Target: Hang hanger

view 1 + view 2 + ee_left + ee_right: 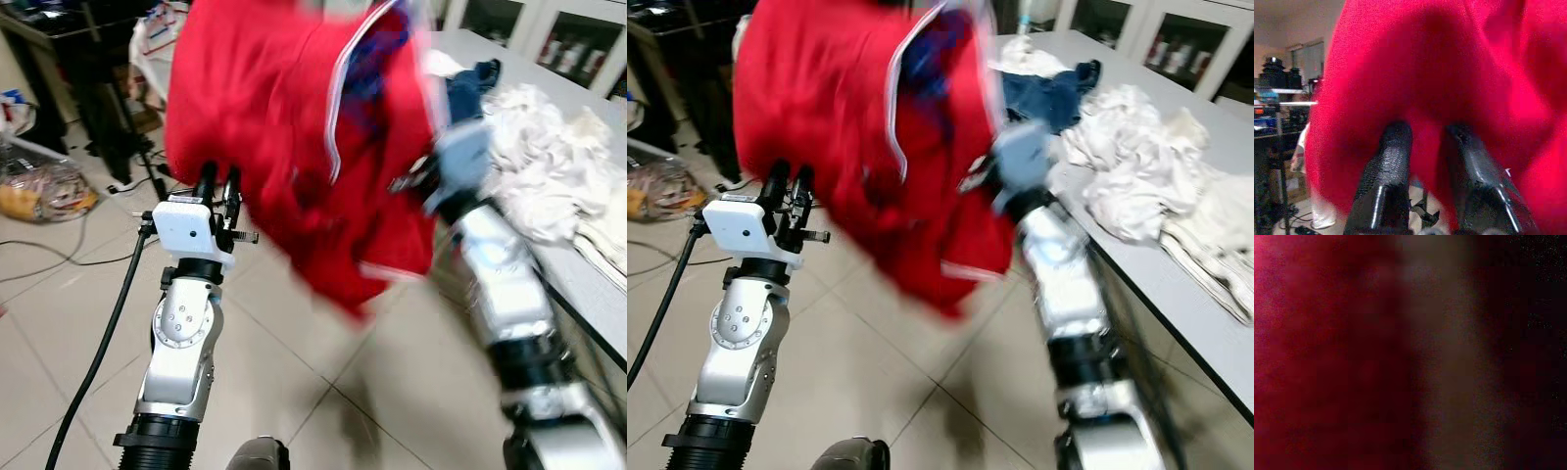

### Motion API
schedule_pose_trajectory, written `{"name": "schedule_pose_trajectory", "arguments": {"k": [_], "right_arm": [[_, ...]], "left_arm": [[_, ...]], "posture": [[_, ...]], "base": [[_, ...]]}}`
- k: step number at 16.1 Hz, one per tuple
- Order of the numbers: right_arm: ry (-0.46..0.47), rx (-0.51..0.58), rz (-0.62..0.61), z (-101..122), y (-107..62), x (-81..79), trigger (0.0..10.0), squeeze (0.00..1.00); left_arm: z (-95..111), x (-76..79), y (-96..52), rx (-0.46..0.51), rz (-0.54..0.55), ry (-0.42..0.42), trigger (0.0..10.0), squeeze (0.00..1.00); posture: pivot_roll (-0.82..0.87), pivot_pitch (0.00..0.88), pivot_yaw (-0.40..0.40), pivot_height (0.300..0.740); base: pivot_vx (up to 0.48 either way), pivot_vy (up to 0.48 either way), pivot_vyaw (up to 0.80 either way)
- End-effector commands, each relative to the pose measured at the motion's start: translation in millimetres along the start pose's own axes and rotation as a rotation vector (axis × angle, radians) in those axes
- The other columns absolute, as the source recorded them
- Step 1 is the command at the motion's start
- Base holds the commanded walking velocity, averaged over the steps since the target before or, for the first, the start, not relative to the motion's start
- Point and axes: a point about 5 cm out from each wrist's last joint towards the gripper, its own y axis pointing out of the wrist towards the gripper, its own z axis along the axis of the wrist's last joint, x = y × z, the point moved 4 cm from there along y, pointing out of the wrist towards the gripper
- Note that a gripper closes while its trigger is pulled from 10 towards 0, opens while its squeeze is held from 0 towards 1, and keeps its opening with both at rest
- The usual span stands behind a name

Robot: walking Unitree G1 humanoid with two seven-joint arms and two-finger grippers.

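Left eye view: red garment [284, 147] held up high, blurred; hanger itself not discernible under the cloth. Right claw [416, 181] buried in the fabric, grip state cannot tell. Left claw [217, 186] just beside the garment's lower edge, fingers parted, holding nothing. White laundry [539, 166] heaped on counter [588, 284]. Rail partly visible at the left; hanging judged not yet done.

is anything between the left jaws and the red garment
Nothing visible. The left gripper is raised right at the lower edge of the red garment, and in the left wrist view its two black fingers point straight into the red cloth with a gap between them. Whether they touch it cannot be told.
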Motion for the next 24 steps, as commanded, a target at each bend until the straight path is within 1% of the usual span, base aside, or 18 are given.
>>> {"name": "schedule_pose_trajectory", "arguments": {"k": [1,2,3,4,5,6,8,9,10,11,13,14,16,18,20,24], "right_arm": [[0.007,0.04,0.022,10.6,2.9,-3.2,10.0,0.0],[0.015,-0.004,0.076,-2.7,-0.8,-18.4,10.0,0.0],[0.018,-0.024,0.096,-8.3,-2.6,-24.4,10.0,0.0],[0.01,-0.086,0.121,-25.4,-7.9,-34.5,10.0,0.0],[-0.015,-0.158,0.116,-44.3,-14.2,-38.1,10.0,0.0],[-0.045,-0.251,0.084,-67.8,-22.8,-37.1,10.0,0.0],[-0.09,-0.392,-0.003,-99.4,-36.2,-25.9,10.0,0.0],[-0.093,-0.493,-0.123,-120.0,-49.1,-7.8,10.0,0.0],[-0.089,-0.541,-0.204,-128.8,-57.2,4.4,10.0,0.0],[-0.083,-0.552,-0.246,-131.5,-59.7,10.5,10.0,0.0],[-0.065,-0.528,-0.306,-129.0,-59.4,18.1,10.0,0.0],[-0.062,-0.51,-0.361,-126.4,-59.2,24.7,10.0,0.0],[-0.012,-0.471,-0.422,-123.1,-57.7,28.4,10.0,0.0],[0.021,-0.441,-0.412,-121.5,-58.5,21.4,10.0,0.0],[0.021,-0.446,-0.385,-123.7,-59.9,14.7,10.0,0.0],[0.003,-0.456,-0.331,-129.2,-65.7,2.2,10.0,0.0]], "left_arm": [[-2.5,2.4,-1.3,-0.009,-0.007,0.0,10.0,0.0],[-6.3,2.2,-3.1,-0.021,-0.004,0.0,10.0,0.0],[-8.1,2.1,-4.1,-0.027,-0.003,0.001,10.0,0.0],[-13.6,1.6,-7.0,-0.047,-0.001,0.005,10.0,0.0],[-18.6,1.6,-9.8,-0.065,-0.003,0.005,10.0,0.0],[-24.1,1.9,-13.2,-0.086,-0.008,-0.003,10.0,0.0],[-30.2,3.6,-16.8,-0.106,-0.019,-0.012,10.0,0.0],[-34.9,5.3,-20.0,-0.123,-0.026,-0.02,10.0,0.0],[-37.8,6.5,-22.0,-0.135,-0.031,-0.026,10.0,0.0],[-39.5,7.3,-23.0,-0.14,-0.035,-0.03,10.0,0.0],[-41.4,8.4,-24.1,-0.146,-0.041,-0.035,10.0,0.0],[-42.4,9.3,-24.2,-0.148,-0.045,-0.036,10.0,0.0],[-43.1,9.8,-24.0,-0.148,-0.047,-0.039,10.0,0.0],[-44.0,9.7,-25.2,-0.15,-0.042,-0.047,10.0,0.0],[-44.3,9.2,-26.0,-0.151,-0.038,-0.05,10.0,0.0],[-48.3,2.7,-29.4,-0.166,0.011,-0.077,10.0,0.0]], "posture": [[0.14,0.0,0.0,0.74],[0.14,0.0,-0.004,0.74],[0.14,0.0,-0.004,0.74],[0.14,0.0,-0.005,0.74],[0.14,0.0,-0.008,0.74],[0.14,0.0,-0.009,0.74],[0.14,0.0,-0.011,0.74],[0.15,0.0,-0.014,0.74],[0.15,0.0,-0.015,0.74],[0.15,0.0,-0.016,0.74],[0.15,0.0,-0.016,0.74],[0.14,0.0,-0.016,0.74],[0.14,0.0,-0.018,0.74],[0.15,0.0,-0.02,0.74],[0.15,0.0,-0.024,0.74],[0.16,0.0,-0.029,0.74]], "base": [[0.0,0.0,0.0],[0.0,0.0,0.0],[0.0,0.0,0.0],[0.0,0.0,0.0],[0.0,0.0,0.0],[0.0,0.0,0.0],[0.0,0.0,0.0],[0.0,0.0,0.0],[0.0,0.0,0.0],[0.0,0.0,0.0],[0.0,0.0,0.0],[0.0,0.0,0.0],[0.0,0.0,0.0],[0.0,0.0,0.0],[0.0,0.0,0.0],[0.0,0.0,0.0]]}}
